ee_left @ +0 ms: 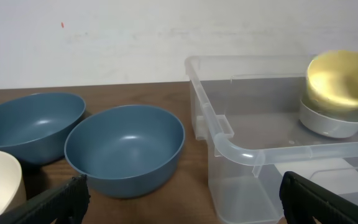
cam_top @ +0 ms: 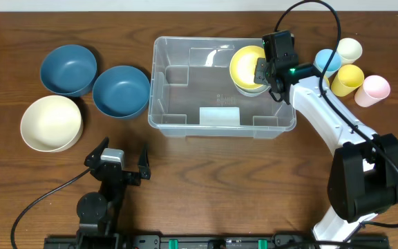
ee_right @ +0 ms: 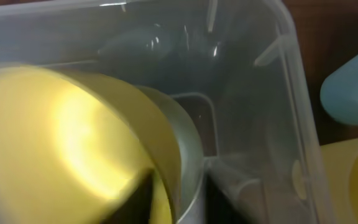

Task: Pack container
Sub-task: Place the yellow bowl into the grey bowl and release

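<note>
Container (cam_top: 155, 90), far right: right gripper (cam_top: 267, 75) reaches at a blurred yellow bowl (cam_top: 244, 63), grip unclear; left gripper (cam_top: 120, 160) sits near, spread wide

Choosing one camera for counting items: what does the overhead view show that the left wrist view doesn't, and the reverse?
Overhead only: a blue plastic cup, a cream cup, a yellow cup and a pink cup, right of the large clear rectangular plastic tub. Left wrist only: more than a thin strip of the white wall behind the table. Both: that tub, two round blue bowls, and a yellow bowl sitting in a white bowl inside it.
</note>
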`<state>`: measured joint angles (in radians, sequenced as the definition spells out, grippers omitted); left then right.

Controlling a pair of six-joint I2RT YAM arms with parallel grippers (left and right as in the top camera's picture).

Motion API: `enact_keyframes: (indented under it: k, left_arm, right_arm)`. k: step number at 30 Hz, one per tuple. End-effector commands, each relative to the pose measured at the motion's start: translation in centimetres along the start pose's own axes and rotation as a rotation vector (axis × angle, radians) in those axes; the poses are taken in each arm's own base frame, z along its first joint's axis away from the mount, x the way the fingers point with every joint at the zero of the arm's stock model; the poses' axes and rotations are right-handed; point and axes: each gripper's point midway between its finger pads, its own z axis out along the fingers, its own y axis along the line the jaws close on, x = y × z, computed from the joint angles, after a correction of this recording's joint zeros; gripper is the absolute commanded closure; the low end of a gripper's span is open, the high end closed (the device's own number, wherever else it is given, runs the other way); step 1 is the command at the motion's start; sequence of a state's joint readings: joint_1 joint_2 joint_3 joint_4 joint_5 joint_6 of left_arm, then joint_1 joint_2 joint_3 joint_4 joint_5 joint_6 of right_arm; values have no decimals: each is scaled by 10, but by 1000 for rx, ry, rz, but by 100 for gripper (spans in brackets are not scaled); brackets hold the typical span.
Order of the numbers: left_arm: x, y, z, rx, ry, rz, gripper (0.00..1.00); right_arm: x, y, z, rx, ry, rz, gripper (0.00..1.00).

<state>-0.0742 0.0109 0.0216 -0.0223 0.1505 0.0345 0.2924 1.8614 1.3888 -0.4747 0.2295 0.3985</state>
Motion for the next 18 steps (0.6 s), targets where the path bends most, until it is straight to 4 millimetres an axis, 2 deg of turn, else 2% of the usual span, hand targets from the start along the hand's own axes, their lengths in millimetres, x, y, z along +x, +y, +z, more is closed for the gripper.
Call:
enact_keyframes:
  k: [1,4,10,14,18]
  left_arm:
    - [16,-1,1,10,46,12,2]
    - [16,-1,1,10,46,12,2]
    - [16,-1,1,10,46,12,2]
    - [16,-1,1,10,46,12,2]
    - [16,-1,1,10,46,12,2]
  right_arm:
    - [-5,-3,1,27,-17,-11,44]
    - [-5,-3,1,27,-17,-11,36]
    - [-11,1,-6,9,-23,-9,36]
    - [-28,9,-33,-34,-24,-10,37]
    - [-50,13,-80,-77,-27,-1,35]
